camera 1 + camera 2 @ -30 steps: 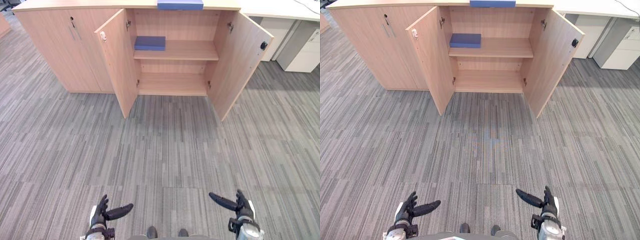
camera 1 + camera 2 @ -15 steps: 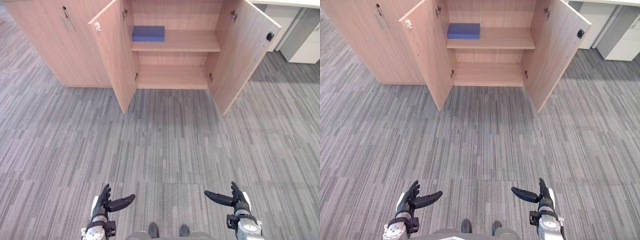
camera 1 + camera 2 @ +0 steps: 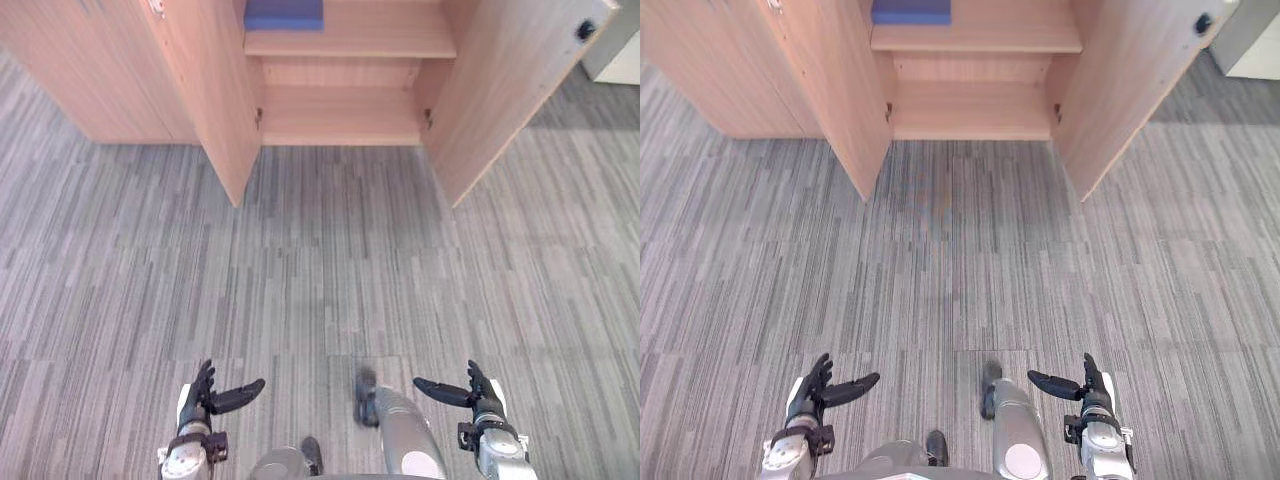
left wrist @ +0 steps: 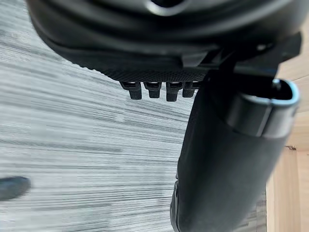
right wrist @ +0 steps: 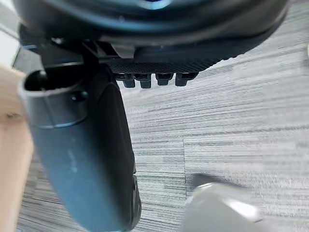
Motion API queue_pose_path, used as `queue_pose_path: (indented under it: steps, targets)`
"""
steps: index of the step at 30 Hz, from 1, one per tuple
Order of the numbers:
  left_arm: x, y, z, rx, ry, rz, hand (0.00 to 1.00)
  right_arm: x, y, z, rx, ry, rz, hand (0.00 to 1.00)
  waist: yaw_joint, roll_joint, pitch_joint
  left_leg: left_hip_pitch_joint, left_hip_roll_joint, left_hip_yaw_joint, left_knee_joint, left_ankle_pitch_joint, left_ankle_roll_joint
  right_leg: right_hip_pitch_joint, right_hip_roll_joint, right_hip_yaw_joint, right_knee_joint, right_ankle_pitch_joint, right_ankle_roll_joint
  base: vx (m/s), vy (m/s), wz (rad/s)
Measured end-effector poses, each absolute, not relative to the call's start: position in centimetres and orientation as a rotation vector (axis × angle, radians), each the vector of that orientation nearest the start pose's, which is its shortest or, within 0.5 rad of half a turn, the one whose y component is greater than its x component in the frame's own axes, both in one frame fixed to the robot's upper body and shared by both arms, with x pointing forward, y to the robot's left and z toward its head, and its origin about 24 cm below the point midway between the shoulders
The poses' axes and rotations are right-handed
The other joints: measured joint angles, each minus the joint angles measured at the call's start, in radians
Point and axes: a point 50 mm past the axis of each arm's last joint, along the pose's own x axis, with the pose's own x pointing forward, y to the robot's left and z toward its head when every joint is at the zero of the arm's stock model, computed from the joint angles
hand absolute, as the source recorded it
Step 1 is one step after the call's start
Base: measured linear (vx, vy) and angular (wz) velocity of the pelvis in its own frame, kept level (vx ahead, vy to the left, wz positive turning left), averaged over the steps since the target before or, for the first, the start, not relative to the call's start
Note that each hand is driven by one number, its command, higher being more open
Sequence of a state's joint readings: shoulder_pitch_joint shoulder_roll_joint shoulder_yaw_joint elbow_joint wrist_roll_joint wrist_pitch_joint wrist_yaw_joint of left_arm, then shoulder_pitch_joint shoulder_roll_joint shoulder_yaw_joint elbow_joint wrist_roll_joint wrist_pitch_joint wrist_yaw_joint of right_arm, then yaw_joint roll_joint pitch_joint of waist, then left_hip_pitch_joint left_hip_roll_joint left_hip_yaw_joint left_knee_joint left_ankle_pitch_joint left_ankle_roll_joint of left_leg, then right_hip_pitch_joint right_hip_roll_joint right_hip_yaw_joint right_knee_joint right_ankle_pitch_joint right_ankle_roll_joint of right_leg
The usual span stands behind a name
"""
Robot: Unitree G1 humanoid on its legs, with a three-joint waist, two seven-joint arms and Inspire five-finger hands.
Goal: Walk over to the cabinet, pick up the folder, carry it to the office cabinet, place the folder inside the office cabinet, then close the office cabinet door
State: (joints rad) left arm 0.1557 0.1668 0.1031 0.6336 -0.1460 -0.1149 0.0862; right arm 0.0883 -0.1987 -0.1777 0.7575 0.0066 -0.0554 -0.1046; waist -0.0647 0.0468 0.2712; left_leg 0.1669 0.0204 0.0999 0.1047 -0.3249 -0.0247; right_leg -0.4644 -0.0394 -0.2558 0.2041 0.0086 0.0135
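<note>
Fingers (image 3: 204, 378) on the robot's left hand (image 3: 198, 406) are straight and a little apart, with the thumb stuck out sideways toward the middle, and they hold nothing. The right hand (image 3: 485, 404) looks much the same on the other side: its fingers (image 5: 149, 79) are loose and uncurled, its thumb points inward, and it holds nothing. Both hands hang low over the grey striped carpet (image 3: 330, 260), well apart from each other and well short of the furniture ahead.

Across that stretch of carpet stands the wooden cabinet (image 3: 80, 70), and both doors of its nearer bay are swung wide. The left door (image 3: 212, 95) angles out toward the room, and the right door (image 3: 505, 95) is thrown open at a wider slant, with a small dark fitting near its upper corner. Between them I can see two boards, the upper shelf (image 3: 385, 42) and the lower shelf (image 3: 340, 112) just above the floor.

The blue folder (image 3: 284, 14) lies flat on the upper shelf at its left end, close to the hinge side of the left door. Its far part is cut off from sight, and neither hand touches it. Off at the far right, just behind the open right door, the corner of a white unit (image 3: 622, 62) shows.
</note>
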Motion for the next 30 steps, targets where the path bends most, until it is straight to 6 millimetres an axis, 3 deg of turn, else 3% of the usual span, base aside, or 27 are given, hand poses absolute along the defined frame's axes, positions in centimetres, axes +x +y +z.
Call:
queue_pose_path:
  steps: [1,2,3,4,5,6,7,8,9,10,12,13,14,15,16,17,18,19,20,21,22,23,24,26,28,29,30]
  targets:
    - [15.0,23.4,-10.4,0.029,0.653,0.319,1.00,14.7,-25.9,-11.1,-0.168,0.766,-0.369,1.00,-0.020,-0.001,-0.001,0.032,0.004,-0.022,0.002,-0.015,-0.025,0.002,-0.014,0.009,0.044,0.110,-0.041,0.63,-0.182,0.53]
    - [15.1,23.1,-10.5,0.017,0.655,0.318,1.00,14.8,-26.1,-11.0,-0.174,0.766,-0.372,1.00,-0.025,0.015,0.001,0.038,0.020,-0.027,0.016,-0.019,-0.033,-0.016,-0.011,-0.002,0.111,0.078,-0.051,0.51,-0.166,0.41]
    - [15.2,22.8,-10.5,0.013,0.649,0.309,1.00,15.5,-25.9,-10.8,-0.169,0.745,-0.369,1.00,-0.032,0.026,-0.001,0.012,0.041,-0.024,0.099,-0.008,-0.068,-0.030,-0.014,-0.016,0.202,-0.004,-0.066,0.63,-0.233,0.20]
    - [15.3,22.4,-10.5,0.011,0.652,0.293,1.00,15.7,-25.7,-10.7,-0.167,0.737,-0.359,1.00,-0.031,0.027,0.000,-0.038,0.065,-0.003,0.280,0.021,-0.114,0.006,-0.007,-0.023,0.239,-0.073,-0.073,0.50,-0.202,0.21]
    - [15.2,22.1,-10.6,0.003,0.654,0.290,1.00,15.7,-25.5,-10.7,-0.169,0.738,-0.352,1.00,-0.031,0.030,0.001,-0.080,0.087,0.003,0.413,0.056,-0.128,0.045,0.005,-0.029,0.232,-0.095,-0.077,0.66,-0.266,0.14]
    - [15.0,21.9,-10.8,-0.006,0.661,0.287,1.00,15.7,-25.2,-10.8,-0.172,0.741,-0.336,1.00,-0.023,0.028,0.005,-0.147,0.131,0.012,0.627,0.140,-0.126,0.117,0.026,-0.031,0.202,-0.119,-0.086,0.65,-0.243,0.03]
    - [14.8,21.8,-10.8,-0.011,0.662,0.277,1.00,16.0,-24.6,-10.8,-0.171,0.731,-0.317,1.00,-0.006,0.026,0.012,-0.237,0.191,0.032,0.877,0.126,-0.107,0.227,0.064,-0.031,0.147,-0.137,-0.098,0.85,-0.279,-0.07]
    - [15.1,21.8,-10.7,-0.013,0.654,0.273,1.00,16.5,-24.1,-10.4,-0.163,0.702,-0.307,1.00,0.015,0.009,0.024,-0.333,0.218,0.057,1.015,0.097,-0.073,0.322,0.080,-0.022,0.086,-0.151,-0.104,0.57,-0.173,-0.10]
    - [15.3,21.7,-10.6,-0.016,0.648,0.271,1.00,16.7,-23.9,-10.2,-0.158,0.683,-0.308,1.00,0.025,-0.001,0.029,-0.379,0.219,0.071,1.034,0.083,-0.050,0.362,0.080,-0.016,0.055,-0.154,-0.103,0.63,-0.156,-0.09]
    - [15.5,21.4,-10.4,-0.024,0.636,0.266,1.00,17.2,-23.8,-9.7,-0.149,0.647,-0.307,1.00,0.041,-0.013,0.035,-0.470,0.214,0.108,0.999,0.061,-0.012,0.435,0.081,-0.002,-0.006,-0.157,-0.102,0.41,-0.080,-0.12]
    - [15.5,21.2,-10.5,-0.030,0.635,0.261,1.00,18.1,-23.9,-9.2,-0.152,0.615,-0.305,1.00,0.072,-0.022,0.037,-0.587,0.159,0.124,0.751,0.053,0.000,0.520,0.073,0.037,-0.089,-0.165,-0.088,0.58,-0.042,-0.47]
    - [15.3,21.3,-10.6,-0.031,0.644,0.265,1.00,18.6,-23.9,-9.2,-0.150,0.613,-0.306,1.00,0.090,-0.025,0.039,-0.621,0.108,0.076,0.527,0.082,-0.018,0.563,0.065,0.072,-0.117,-0.180,-0.072,0.54,0.035,-0.72]
    - [15.1,21.3,-10.8,-0.031,0.655,0.270,1.00,18.7,-23.9,-9.3,-0.145,0.619,-0.311,1.00,0.101,-0.025,0.039,-0.623,0.088,0.047,0.409,0.113,-0.024,0.582,0.059,0.091,-0.127,-0.192,-0.060,0.67,0.145,-0.91]
    - [14.5,21.4,-11.1,-0.030,0.679,0.280,1.00,18.6,-23.9,-9.6,-0.140,0.640,-0.317,1.00,0.118,-0.026,0.037,-0.617,0.063,-0.001,0.228,0.204,-0.035,0.623,0.052,0.127,-0.142,-0.228,-0.040,0.58,0.174,-0.81]
    - [14.2,21.5,-11.3,-0.029,0.689,0.288,1.00,18.4,-23.8,-9.8,-0.138,0.652,-0.318,1.00,0.130,-0.031,0.034,-0.613,0.058,-0.010,0.232,0.253,-0.035,0.638,0.041,0.146,-0.138,-0.251,-0.032,0.77,0.251,-0.97]
    - [13.3,22.0,-11.7,-0.032,0.718,0.313,1.00,17.6,-23.6,-10.4,-0.128,0.684,-0.319,1.00,0.132,-0.057,0.001,-0.626,0.028,-0.012,0.313,0.301,0.005,0.632,-0.002,0.181,-0.058,-0.317,0.010,0.58,0.194,-0.63]
    - [13.3,22.2,-11.7,-0.030,0.719,0.322,1.00,17.5,-23.4,-10.6,-0.123,0.694,-0.319,1.00,0.129,-0.070,-0.001,-0.628,0.020,0.004,0.351,0.266,0.026,0.618,-0.020,0.186,-0.004,-0.336,0.028,0.76,0.225,-0.55]
    - [13.5,22.3,-11.6,-0.031,0.715,0.332,1.00,17.1,-23.4,-11.0,-0.123,0.719,-0.320,1.00,0.123,-0.082,-0.006,-0.605,0.010,0.031,0.397,0.205,0.040,0.564,-0.052,0.202,0.160,-0.342,0.043,0.75,0.221,-0.33]
    - [13.6,22.4,-11.6,-0.026,0.716,0.329,1.00,16.7,-23.2,-11.3,-0.120,0.743,-0.319,1.00,0.112,-0.090,-0.004,-0.542,-0.007,0.050,0.400,0.154,0.050,0.495,-0.088,0.201,0.396,-0.295,0.109,0.73,0.215,-0.27]
    - [13.6,22.4,-11.6,-0.022,0.717,0.324,1.00,16.4,-23.1,-11.5,-0.116,0.752,-0.318,1.00,0.098,-0.093,-0.002,-0.499,-0.020,0.051,0.390,0.130,0.057,0.453,-0.107,0.199,0.530,-0.236,0.123,0.69,0.206,-0.06]
    - [13.6,22.5,-11.6,-0.008,0.723,0.316,1.00,15.9,-22.6,-11.9,-0.104,0.771,-0.311,1.00,0.078,-0.096,0.001,-0.397,-0.034,0.047,0.359,0.095,0.068,0.395,-0.135,0.187,0.739,-0.221,0.101,0.54,0.130,0.06]
    - [13.5,22.6,-11.6,-0.002,0.726,0.315,1.00,15.7,-22.3,-12.1,-0.099,0.783,-0.305,1.00,0.073,-0.096,0.001,-0.342,-0.035,0.046,0.332,0.085,0.070,0.373,-0.140,0.169,0.800,-0.238,0.076,0.77,0.124,-0.05]
    - [13.7,22.7,-11.5,0.014,0.716,0.307,1.00,15.3,-21.6,-12.4,-0.103,0.798,-0.274,1.00,0.066,-0.086,-0.003,-0.213,-0.023,0.035,0.239,0.083,0.073,0.305,-0.142,0.096,0.833,-0.277,0.016,0.61,0.055,-0.13]
    - [14.9,22.9,-11.0,0.024,0.681,0.301,1.00,15.5,-21.1,-12.4,-0.115,0.796,-0.244,1.00,0.055,-0.062,0.001,-0.114,0.019,0.031,0.151,0.083,0.072,0.222,-0.108,0.001,0.695,-0.315,-0.004,0.69,-0.013,0.02]
    - [16.0,23.0,-10.5,0.027,0.654,0.295,1.00,15.8,-21.1,-12.3,-0.120,0.788,-0.238,1.00,0.045,-0.060,0.002,-0.072,0.046,0.028,0.123,0.083,0.072,0.139,-0.076,-0.027,0.461,-0.302,0.009,0.56,-0.072,0.20]
    - [16.5,23.0,-10.4,0.027,0.645,0.293,1.00,15.8,-21.4,-12.3,-0.128,0.788,-0.242,1.00,0.037,-0.061,0.002,-0.040,0.059,0.019,0.108,0.077,0.062,0.112,-0.048,-0.013,0.254,-0.234,0.019,0.47,-0.110,0.35]
    - [16.5,23.1,-10.4,0.030,0.648,0.295,1.00,15.4,-21.7,-12.3,-0.132,0.796,-0.247,1.00,0.029,-0.074,-0.006,-0.010,0.064,0.017,0.106,0.062,0.028,0.121,-0.027,0.016,0.076,-0.130,0.017,0.71,-0.176,0.53]
